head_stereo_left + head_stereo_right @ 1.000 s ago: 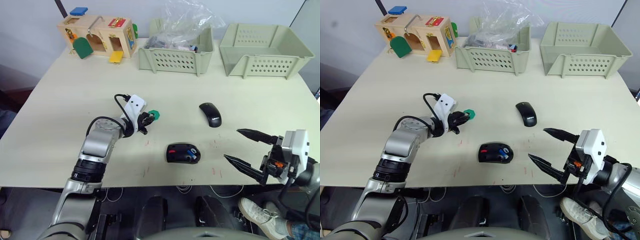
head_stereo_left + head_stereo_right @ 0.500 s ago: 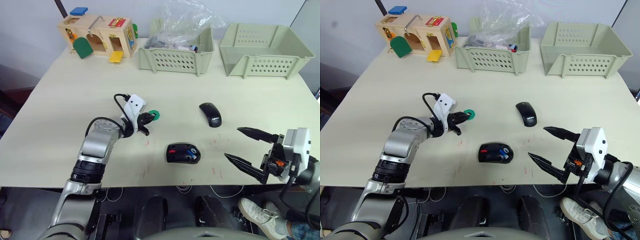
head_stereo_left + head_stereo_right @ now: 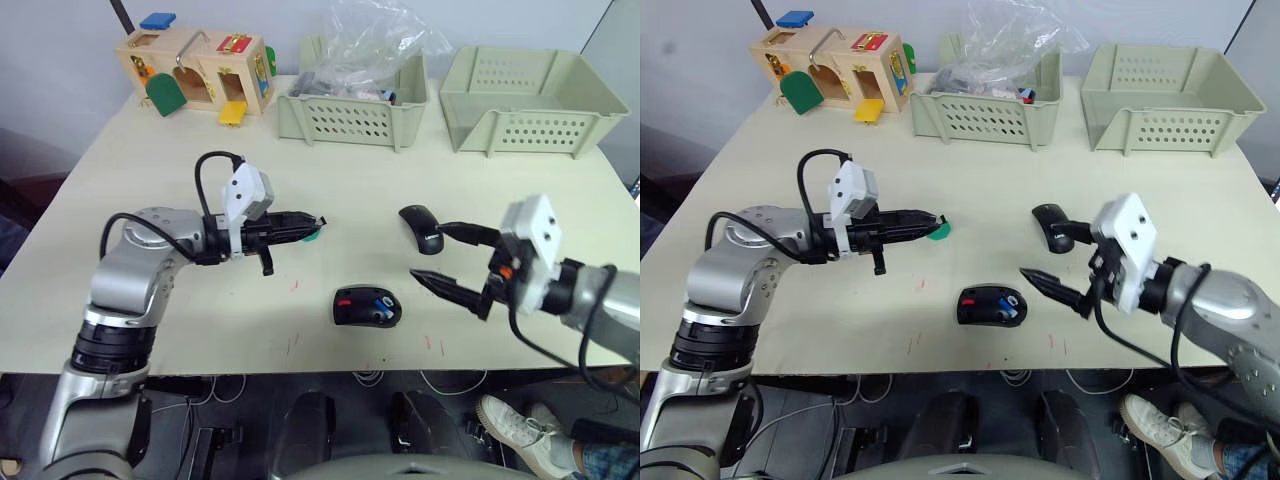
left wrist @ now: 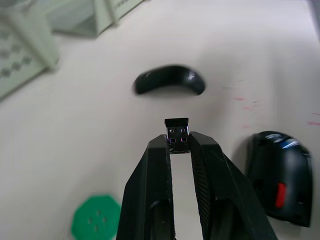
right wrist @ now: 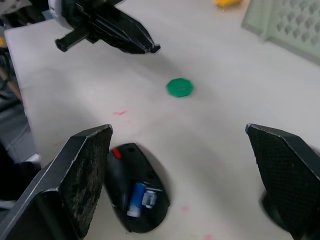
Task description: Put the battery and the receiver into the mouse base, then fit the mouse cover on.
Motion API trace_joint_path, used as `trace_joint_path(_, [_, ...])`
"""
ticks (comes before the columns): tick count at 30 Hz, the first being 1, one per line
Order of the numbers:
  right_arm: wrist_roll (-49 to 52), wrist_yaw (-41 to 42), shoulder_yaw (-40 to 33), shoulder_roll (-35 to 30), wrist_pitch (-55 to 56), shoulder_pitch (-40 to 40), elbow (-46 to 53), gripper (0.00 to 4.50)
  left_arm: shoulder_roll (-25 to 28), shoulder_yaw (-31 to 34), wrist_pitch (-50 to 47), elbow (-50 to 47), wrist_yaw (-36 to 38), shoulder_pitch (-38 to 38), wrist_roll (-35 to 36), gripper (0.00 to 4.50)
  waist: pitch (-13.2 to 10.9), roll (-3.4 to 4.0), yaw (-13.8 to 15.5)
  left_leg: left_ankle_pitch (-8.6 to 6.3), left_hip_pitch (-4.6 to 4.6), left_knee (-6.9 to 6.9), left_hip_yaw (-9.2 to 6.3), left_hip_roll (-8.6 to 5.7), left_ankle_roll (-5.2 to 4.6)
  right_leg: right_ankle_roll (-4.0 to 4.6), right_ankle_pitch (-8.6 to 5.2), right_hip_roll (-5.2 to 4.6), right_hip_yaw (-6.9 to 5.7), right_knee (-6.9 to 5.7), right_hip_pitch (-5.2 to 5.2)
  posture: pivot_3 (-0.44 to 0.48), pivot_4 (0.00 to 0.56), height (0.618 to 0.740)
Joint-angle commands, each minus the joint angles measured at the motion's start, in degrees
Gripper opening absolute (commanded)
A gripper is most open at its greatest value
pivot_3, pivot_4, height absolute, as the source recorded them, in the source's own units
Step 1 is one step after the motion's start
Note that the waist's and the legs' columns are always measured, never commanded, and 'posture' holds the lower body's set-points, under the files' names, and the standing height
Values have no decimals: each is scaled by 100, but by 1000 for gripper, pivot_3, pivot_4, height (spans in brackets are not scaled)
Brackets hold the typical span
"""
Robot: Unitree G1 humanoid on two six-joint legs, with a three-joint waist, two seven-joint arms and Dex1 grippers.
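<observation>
Left hand (image 4: 179, 146): fingers clamped on the receiver (image 4: 177, 134), a small black USB plug poking out past the tips.
Left hand, change: a second ago it sat low by the green disc (image 3: 312, 233); now the arm is raised and stretched out level over the desk (image 3: 120, 180), fingertips above the disc and pointing toward the mouse cover.
Right hand (image 3: 443, 258): fingers spread wide, gripping nothing.
Right hand, change: it has come in from the desk's near right edge and now reaches between the mouse cover and the mouse base.
Mouse cover (image 3: 420, 227): glossy black shell lying on the desk; one right fingertip overlaps its edge in view but is well above it.
Mouse base (image 3: 366, 306): near the front edge, unmoved, red patch showing.
Battery (image 5: 136, 198): blue cylinder already lying inside the base.
Hard to see: the cover's white lettering is partly masked by the right finger; the cover is cut off at the right wrist view's border.
Behind: two pale green baskets (image 3: 524, 100) and a wooden latch box (image 3: 195, 72) along the far side.
</observation>
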State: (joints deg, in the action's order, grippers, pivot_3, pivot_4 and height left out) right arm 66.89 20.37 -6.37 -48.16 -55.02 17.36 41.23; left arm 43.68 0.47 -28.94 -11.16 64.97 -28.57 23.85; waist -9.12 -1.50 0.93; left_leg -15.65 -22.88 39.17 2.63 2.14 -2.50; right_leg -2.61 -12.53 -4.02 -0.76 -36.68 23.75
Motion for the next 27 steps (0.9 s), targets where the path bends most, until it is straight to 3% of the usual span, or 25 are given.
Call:
trace_joint_path(1, [1346,-703,138,165,-465,859,-616,4500,127,47,397,-255,357,-238,147,38,-5,-5,-17,0,-1,-1,1,0,0,0,0,1,1,2,0,0,150,740])
trace_joint_path(10, [4303,-2859,1369,348,-778,2768,-2353,4500,222,-29,1159,-56,906,-553,99,38,-12,-3,-33,0,-7,-4,9,1,-1,-2,2,6,6,-1,11,0,150,740])
trace_joint_path(16, [4611,-3220,1530,805,-1042,3223,-3284,4500,208,-146,1316,-113,926,-624,12,38,-12,-3,-18,0,-20,-3,12,1,-1,-26,16,5,8,2,24,0,150,740])
trace_joint_path(17, [4611,-3238,1519,882,-1132,3244,-3405,4092,192,-155,1329,-127,909,-633,5,38,-12,-3,-18,0,-23,-2,10,2,-1,-26,16,5,6,3,25,0,150,740])
trace_joint_path(19, [4611,-3236,1460,1041,-1276,3292,-3590,3687,164,-176,1366,-148,894,-650,-4,38,-12,-3,-26,0,-27,-2,10,2,-1,-26,16,5,6,3,28,0,150,740])
trace_joint_path(21, [4611,-3217,1377,1231,-1405,3350,-3757,2685,148,-191,1419,-166,892,-657,-9,38,-12,-3,-31,0,-32,-2,10,2,-1,-27,16,6,6,1,34,0,150,740])
trace_joint_path(27, [4611,-3384,1092,1747,-1670,3488,-4196,2685,110,-226,1636,-227,838,-639,-24,38,-12,-2,-45,2,-94,10,9,3,-1,-27,19,10,6,-20,103,0,150,740])
